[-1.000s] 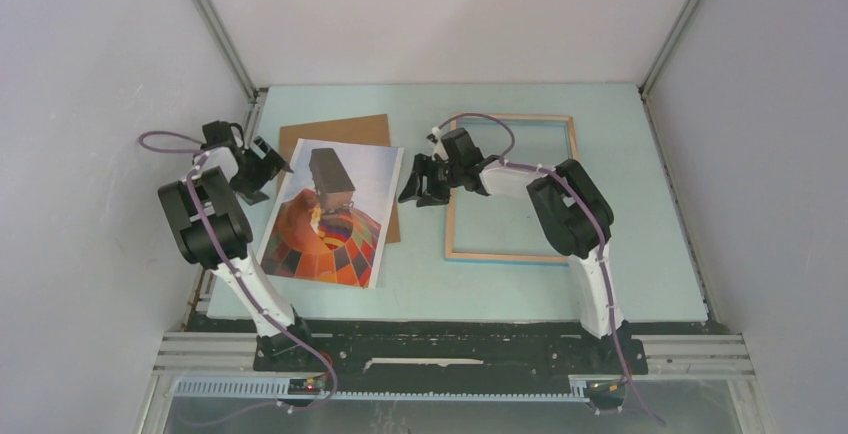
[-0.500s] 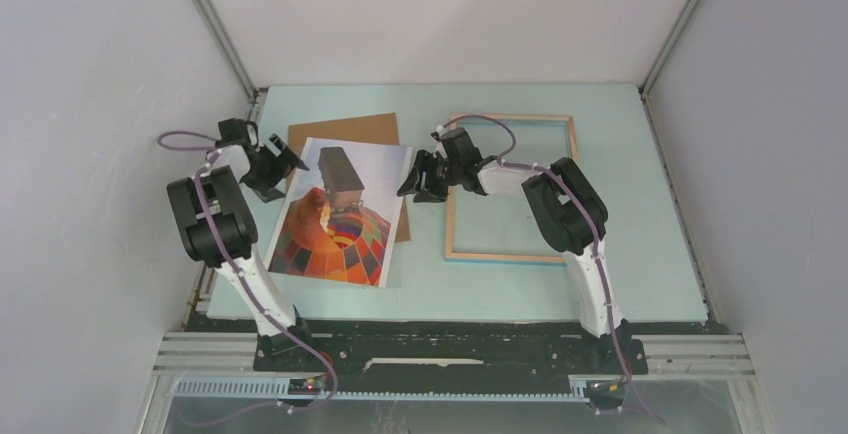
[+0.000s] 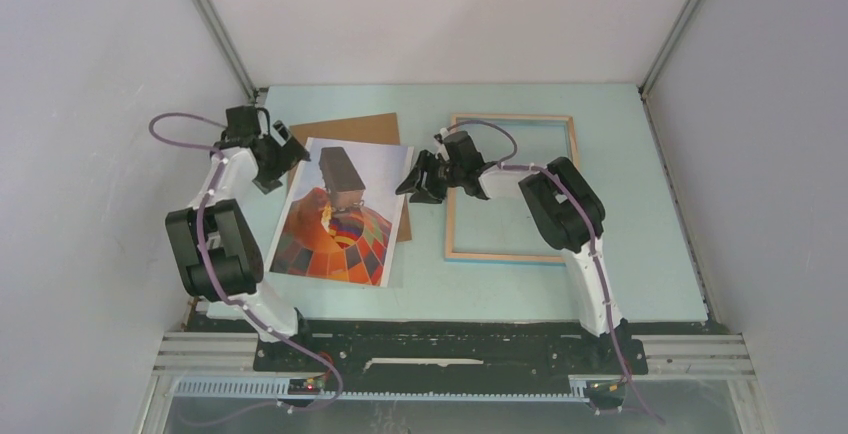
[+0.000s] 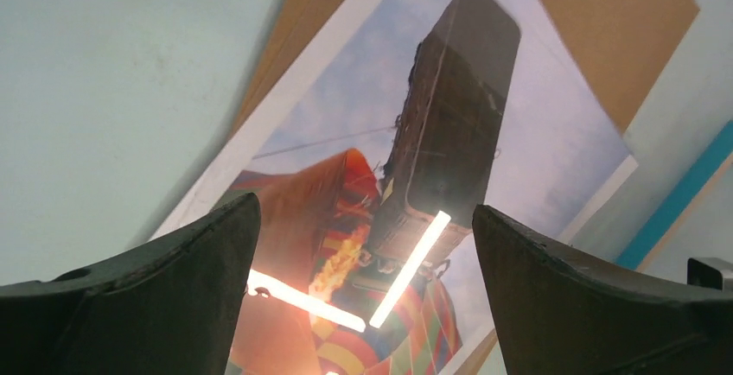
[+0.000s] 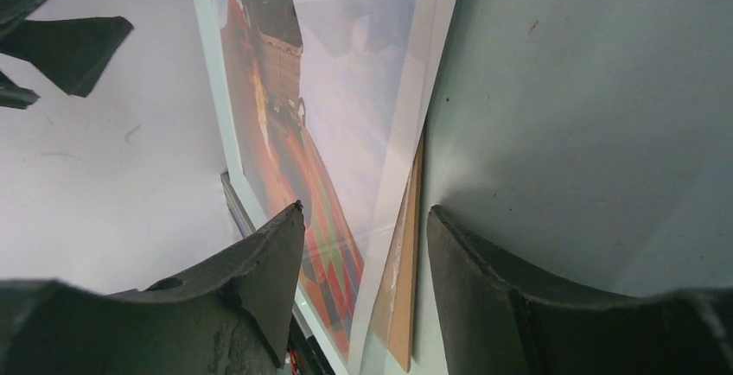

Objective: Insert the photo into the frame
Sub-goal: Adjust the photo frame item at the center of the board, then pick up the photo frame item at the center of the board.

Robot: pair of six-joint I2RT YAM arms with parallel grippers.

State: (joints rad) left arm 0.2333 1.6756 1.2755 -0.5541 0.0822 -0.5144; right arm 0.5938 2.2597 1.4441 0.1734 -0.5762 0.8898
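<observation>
Jaws on your left arm stand wide apart with nothing between them. In the left wrist view the two dark fingers sit at the bottom corners, with the photo lying beyond the gap. That arm rises from its base at the near edge, folds at the elbow and reaches toward the far left of the surface. Its wrist is turned so the jaws point rightward at the photo's far left corner.

Jaws on your right arm are also apart, though narrower. In the right wrist view the photo's white right border and the edge of the brown backing board run down into the gap between the fingers. You cannot tell from these views whether either finger touches the paper. This arm bends at the elbow over the frame's near half, and its forearm stretches left across the frame, low over the surface. The tips end at the photo's right edge.

Your photo lies picture side up and turned at an angle on the backing board. It covers most of the board, which shows past the photo's far edge and along its right edge. Your frame lies flat to the right, near the photo but apart from it, wood side up with only bare surface inside it. A blue edge shows along its near rail.
</observation>
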